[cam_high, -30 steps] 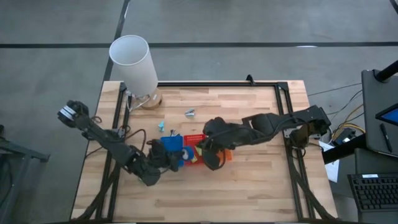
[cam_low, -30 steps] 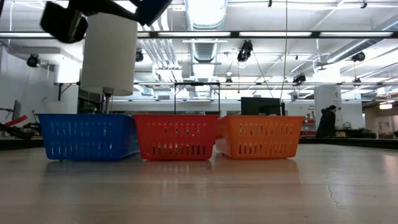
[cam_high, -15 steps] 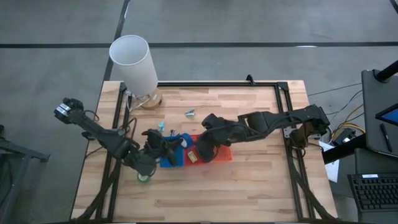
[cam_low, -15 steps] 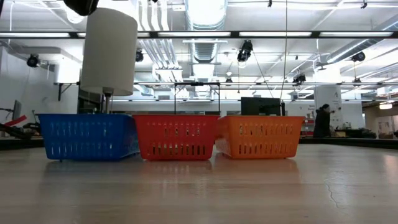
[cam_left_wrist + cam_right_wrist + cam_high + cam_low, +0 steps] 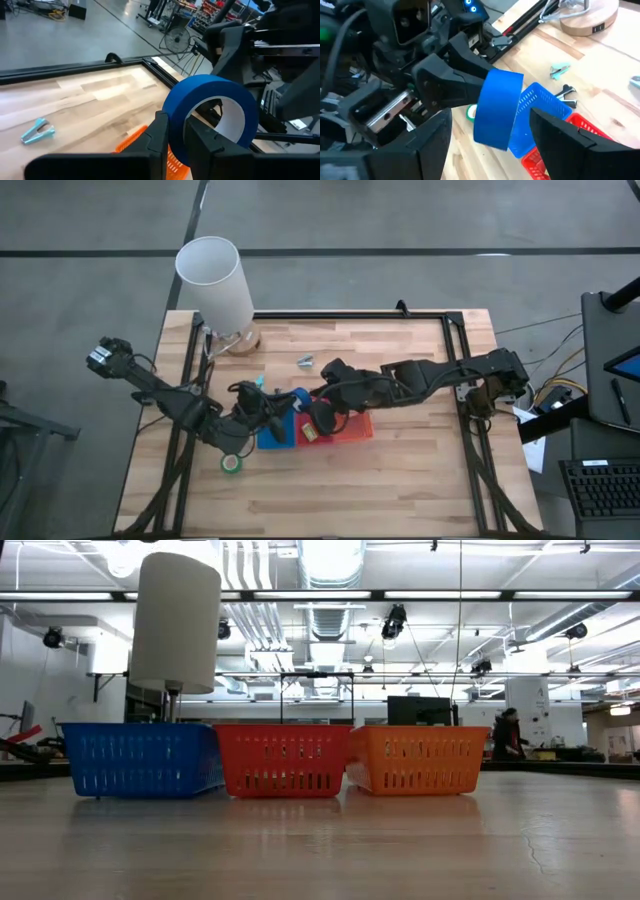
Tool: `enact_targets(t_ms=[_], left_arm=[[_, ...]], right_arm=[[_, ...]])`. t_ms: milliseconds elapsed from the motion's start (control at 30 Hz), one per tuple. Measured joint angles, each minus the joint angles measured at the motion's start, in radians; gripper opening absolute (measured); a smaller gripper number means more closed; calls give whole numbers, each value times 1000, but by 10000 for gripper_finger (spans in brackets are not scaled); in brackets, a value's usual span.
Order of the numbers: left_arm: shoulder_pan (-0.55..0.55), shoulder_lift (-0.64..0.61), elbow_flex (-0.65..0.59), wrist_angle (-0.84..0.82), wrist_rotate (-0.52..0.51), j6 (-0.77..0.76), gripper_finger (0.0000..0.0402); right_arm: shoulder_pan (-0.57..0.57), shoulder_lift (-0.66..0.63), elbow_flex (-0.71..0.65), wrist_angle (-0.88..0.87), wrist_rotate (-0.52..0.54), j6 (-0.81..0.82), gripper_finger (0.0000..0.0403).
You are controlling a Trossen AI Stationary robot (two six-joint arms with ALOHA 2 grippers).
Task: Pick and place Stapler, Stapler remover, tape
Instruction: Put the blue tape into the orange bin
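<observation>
Shifted slightly toward the table's far edge since half a second ago: left gripper point(image 5: 172, 137), clamped on a blue tape roll point(image 5: 212, 117) and holding it upright above the blue basket point(image 5: 277, 427). Right gripper point(image 5: 322, 418) drawn back a little too, now over the red basket point(image 5: 338, 430), fingers point(image 5: 560, 135) spread apart with the held roll point(image 5: 497, 107) between them.

Lying flat on the wooden table point(image 5: 400, 480), near the front-left corner of the blue basket: 1 green tape roll point(image 5: 231, 464), uncovered now that the left arm has moved off it. Resting apart on the boards beyond the baskets: 2 pale blue staple removers point(image 5: 37, 131). Standing at the far left corner: white lamp point(image 5: 215, 280) on its round wooden base.

Seen level from the table top: 3 baskets in a row, blue point(image 5: 142, 757), red point(image 5: 282, 758), orange point(image 5: 417, 758), touching side by side.
</observation>
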Motion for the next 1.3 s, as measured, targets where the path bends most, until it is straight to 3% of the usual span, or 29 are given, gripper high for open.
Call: enact_targets(t_ms=[167, 567, 767, 1000, 1133, 1300], left_arm=[[0, -2, 3, -1, 5, 17, 53], [2, -7, 9, -3, 5, 44, 68], [4, -21, 9, -17, 56, 68, 85], [2, -64, 10, -41, 133, 162, 100], [1, -86, 10, -43, 135, 172, 103], [2, -97, 10, -45, 135, 173, 103]], right_arm=[[-8, 1, 0, 0, 0, 0, 222], [-17, 1, 0, -2, -8, -98, 98], [-24, -3, 0, -52, -53, -178, 103], [-24, -17, 0, -325, -149, -316, 105], [-24, -18, -9, -468, -191, -444, 105], [-25, -16, -65, -505, -223, -670, 109]])
